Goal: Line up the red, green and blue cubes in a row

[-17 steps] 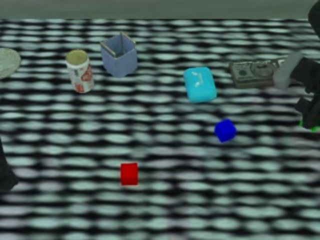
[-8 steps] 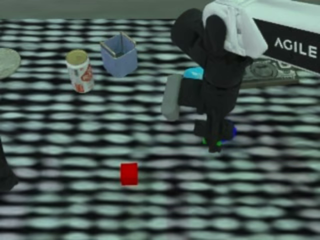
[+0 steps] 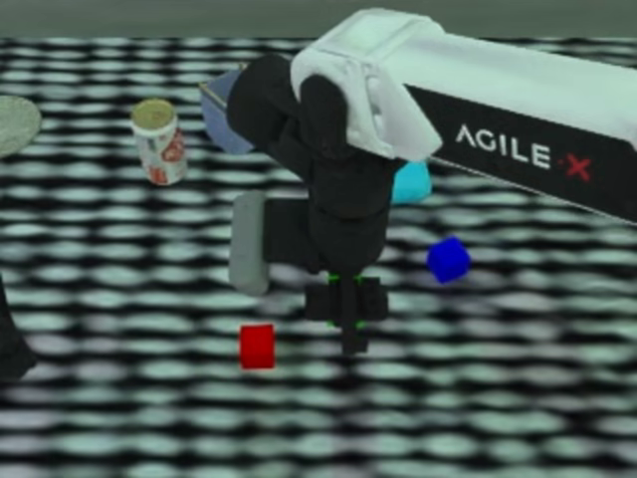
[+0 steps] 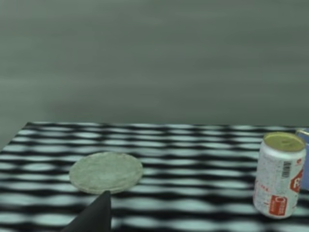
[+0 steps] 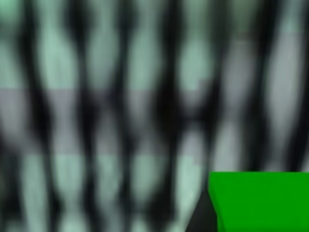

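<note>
My right arm (image 3: 478, 110) reaches in from the top view's right, across the bench (image 3: 119, 398), w/ its jaws (image 3: 345, 317) hanging over the middle, just right of the red cube (image 3: 257, 346). Green cube (image 5: 260, 200) fills one corner of the right wrist view, close under the camera; from above only green slivers show at the jaws, so they look clamped on it. Can't tell whether it touches the bench.

Blue cube (image 3: 448, 259) sits alone, right of the jaws, apart from them, nearer the back than red. Red and blue are well apart, not in a row.

Clutter at the back: can (image 3: 159, 140) upright at left, pale-blue box (image 3: 221, 98) beside it, mostly hidden by my arm. Cyan block (image 3: 411, 182) peeks out from under the arm. Grey disc (image 3: 15, 124) at the far left edge; in the left wrist view it lies flat, apart from the can.

Left arm (image 3: 10, 349) parked at the left edge; its jaws: can't tell.
</note>
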Controlling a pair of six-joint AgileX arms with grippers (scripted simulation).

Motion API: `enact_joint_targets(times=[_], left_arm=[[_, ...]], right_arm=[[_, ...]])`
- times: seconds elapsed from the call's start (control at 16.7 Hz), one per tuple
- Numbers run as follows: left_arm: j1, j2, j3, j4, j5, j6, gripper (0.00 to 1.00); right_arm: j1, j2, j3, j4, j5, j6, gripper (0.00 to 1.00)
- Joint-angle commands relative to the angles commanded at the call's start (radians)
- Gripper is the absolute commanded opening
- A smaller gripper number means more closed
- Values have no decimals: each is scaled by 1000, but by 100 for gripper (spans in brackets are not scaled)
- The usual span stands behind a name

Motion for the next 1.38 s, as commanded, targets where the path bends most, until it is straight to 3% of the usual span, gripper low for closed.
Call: enact_joint_targets(times=[0.24,0.6,0.9,1.38], left_arm=[[0,0,0,0,0,0,100],[0,0,0,0,0,0,100],[0,0,0,0,0,0,100],[0,0,0,0,0,0,100]], right_arm=[[-2,-1,-19,18,-1,1,0],[1,44,-178,228,0,3,0],[2,51,-200,251,0,2,0],[2,51,-200,251,0,2,60]])
